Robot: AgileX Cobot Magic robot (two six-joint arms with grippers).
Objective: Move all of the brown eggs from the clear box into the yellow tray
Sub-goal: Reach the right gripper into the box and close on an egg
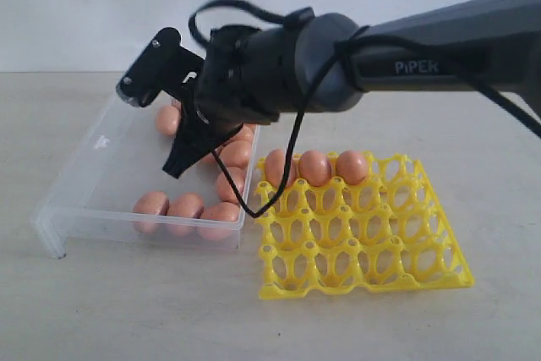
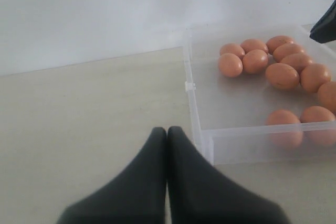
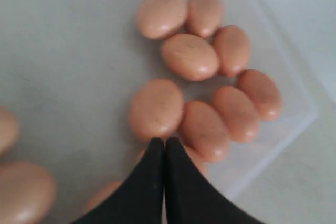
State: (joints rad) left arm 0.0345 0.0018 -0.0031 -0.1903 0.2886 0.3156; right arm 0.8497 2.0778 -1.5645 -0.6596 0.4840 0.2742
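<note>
The right gripper point(image 3: 165, 142) is being held shut, empty, over brown eggs point(image 3: 156, 109) at a corner of the clear box point(image 2: 247, 142). Light, slippery, brittle shells are being judged to need gentle pinching across the middle.

Eggs point(image 1: 314, 166) are speckled orange-brown, box point(image 1: 106, 171) clear, tray point(image 1: 363, 287) yellow.

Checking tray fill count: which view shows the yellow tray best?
Exterior view: the whole yellow tray shows, three brown eggs in its back row. Neither wrist view shows it; both frame the clear box instead.

Beige tabletop point(image 1: 127, 310), plain white wall point(image 1: 76, 6) behind.
</note>
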